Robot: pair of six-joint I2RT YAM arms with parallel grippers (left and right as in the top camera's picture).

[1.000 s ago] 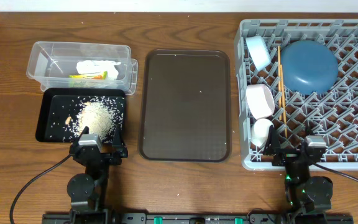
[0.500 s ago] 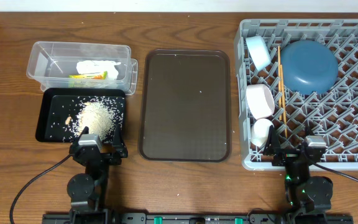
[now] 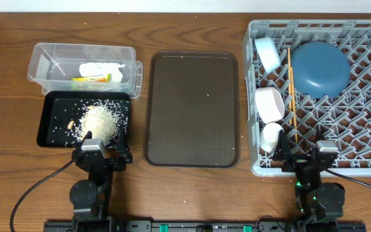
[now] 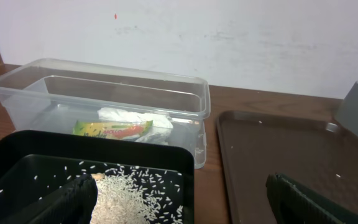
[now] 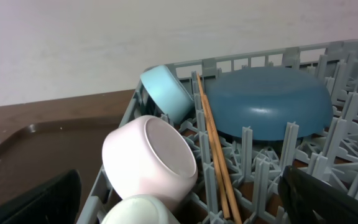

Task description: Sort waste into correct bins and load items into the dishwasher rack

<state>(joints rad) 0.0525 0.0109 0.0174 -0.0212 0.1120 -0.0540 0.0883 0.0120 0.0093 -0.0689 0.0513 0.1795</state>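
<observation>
Both arms sit at the counter's front edge, with the left fingers [image 4: 73,198] and the right fingers [image 5: 42,200] spread wide and holding nothing. The snack wrapper [image 3: 95,79] and napkin [image 3: 100,67] lie in the clear tub [image 3: 42,61] toward the back left corner. The rice [image 3: 100,121] is heaped in the black tray [image 3: 46,106] just in front of the tub. By the right edge, the grey rack [image 3: 366,132] holds the dark blue plate [image 3: 321,67], light blue bowl [image 3: 266,53], white bowl [image 3: 269,103], cup [image 3: 272,136] and chopsticks [image 3: 291,90]. The brown tray [image 3: 192,109] lies mid-counter.
</observation>
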